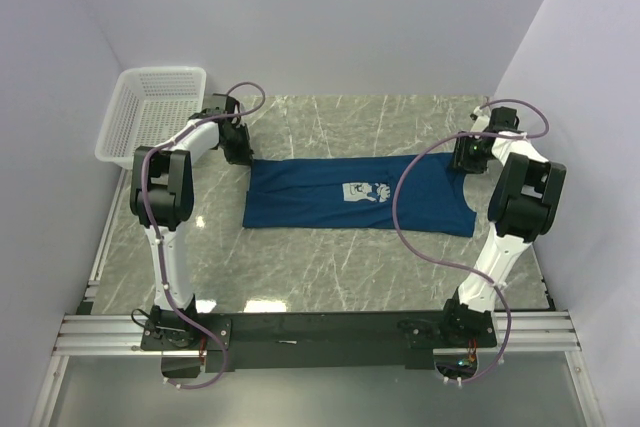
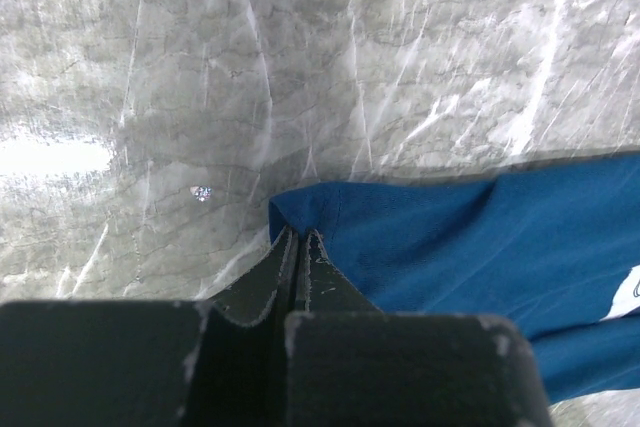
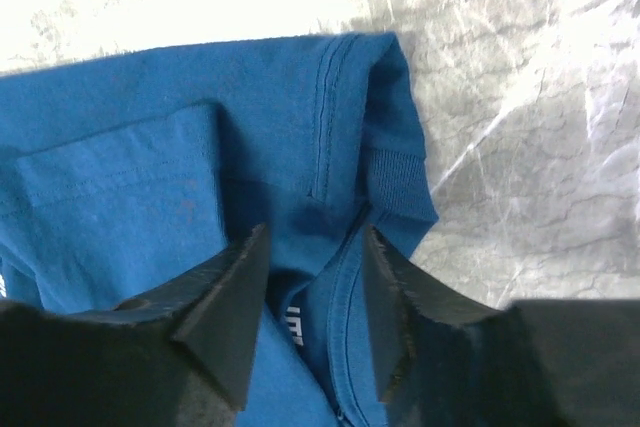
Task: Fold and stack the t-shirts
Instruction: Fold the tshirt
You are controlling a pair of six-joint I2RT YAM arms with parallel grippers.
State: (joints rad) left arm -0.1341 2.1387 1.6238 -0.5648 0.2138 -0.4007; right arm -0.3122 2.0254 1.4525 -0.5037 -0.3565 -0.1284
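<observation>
**Shirt stretched between both arms**

The dark blue cloth t-shirt with a pale square print (image 1: 340,197) lies flat across the middle of the grey marbled surface (image 1: 330,267). The left tool (image 2: 298,247) is clamped tight on its far-left corner. The right tool (image 3: 316,237) is partly open over the collar at the right end, seemingly gripping nothing.
</observation>
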